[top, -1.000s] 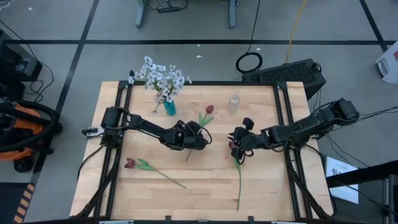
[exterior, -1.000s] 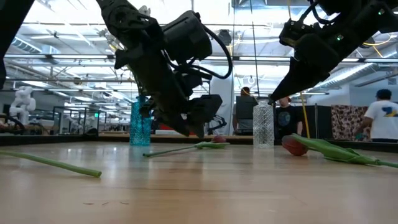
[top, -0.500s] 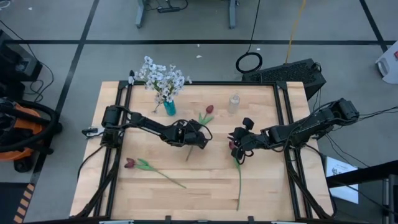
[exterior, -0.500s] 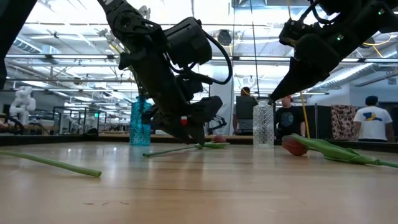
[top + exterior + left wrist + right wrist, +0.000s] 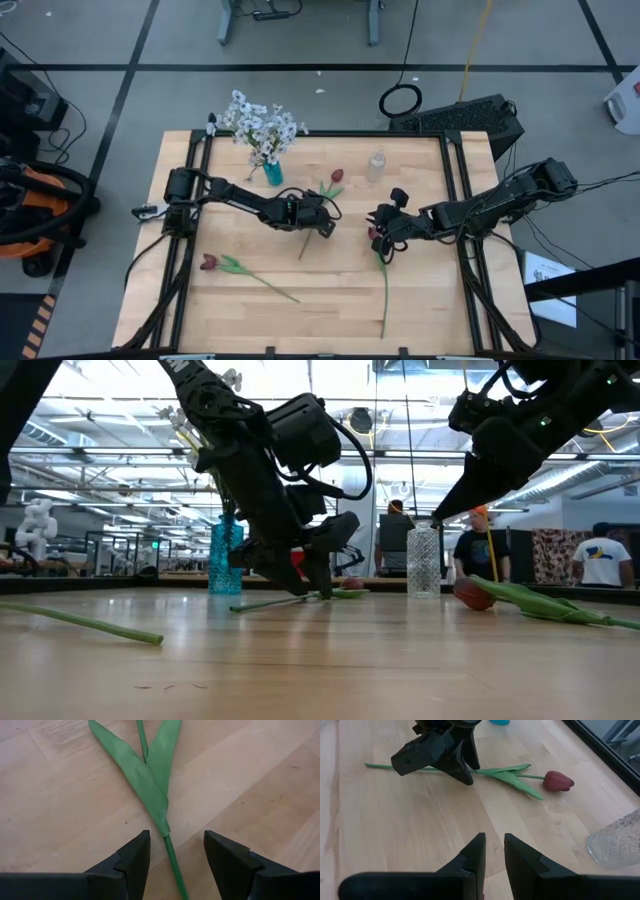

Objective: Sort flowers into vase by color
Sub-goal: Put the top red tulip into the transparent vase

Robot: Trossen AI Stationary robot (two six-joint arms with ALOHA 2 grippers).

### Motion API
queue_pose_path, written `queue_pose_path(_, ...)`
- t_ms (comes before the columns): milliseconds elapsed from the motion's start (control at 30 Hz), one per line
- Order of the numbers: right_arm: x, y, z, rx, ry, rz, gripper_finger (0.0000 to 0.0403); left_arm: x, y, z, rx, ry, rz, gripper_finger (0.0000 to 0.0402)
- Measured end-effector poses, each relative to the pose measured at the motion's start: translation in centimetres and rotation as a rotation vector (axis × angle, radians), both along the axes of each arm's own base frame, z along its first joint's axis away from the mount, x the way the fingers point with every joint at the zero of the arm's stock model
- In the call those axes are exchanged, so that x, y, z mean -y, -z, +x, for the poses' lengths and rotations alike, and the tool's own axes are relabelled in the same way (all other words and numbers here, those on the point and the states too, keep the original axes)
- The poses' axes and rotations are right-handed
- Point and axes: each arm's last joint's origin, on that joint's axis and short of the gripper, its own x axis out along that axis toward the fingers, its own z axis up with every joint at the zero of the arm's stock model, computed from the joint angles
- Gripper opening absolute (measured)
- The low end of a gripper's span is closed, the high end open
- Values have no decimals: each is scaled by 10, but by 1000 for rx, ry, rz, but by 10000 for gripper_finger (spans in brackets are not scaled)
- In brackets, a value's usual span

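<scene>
At centre frame on the pale wooden table [image 5: 420,300], the left end effector [image 5: 322,222] hovers released astride a dark red tulip's thin green stem [image 5: 172,862], poised to clench; the right end effector [image 5: 378,226], fingers nearly closed, grasps nothing visible.

left gripper [image 5: 322,226] astride tulip stem [image 5: 172,860]; vases [image 5: 273,174] behind

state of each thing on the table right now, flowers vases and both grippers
blue glass vase: upright, holding white blossom sprays
clear cut-glass vase: upright, empty
three dark red tulips: lying flat on table
left gripper: open, straddling tulip stem
right gripper: nearly shut, empty
</scene>
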Motion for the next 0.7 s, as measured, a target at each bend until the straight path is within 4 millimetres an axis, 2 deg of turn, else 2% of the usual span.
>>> queue_pose_path(133, 0, 0, 0, 0, 0, 0, 61, 0, 0, -1, -10, 0, -2, 181)
queue_pose_path(400, 0, 0, 0, 6, 0, 2, 61, -2, 2, -4, -62, 31, 14, 100)
queue_pose_path(700, 0, 0, 0, 8, 2, 4, 61, 0, 2, -4, -82, 65, 21, 43)
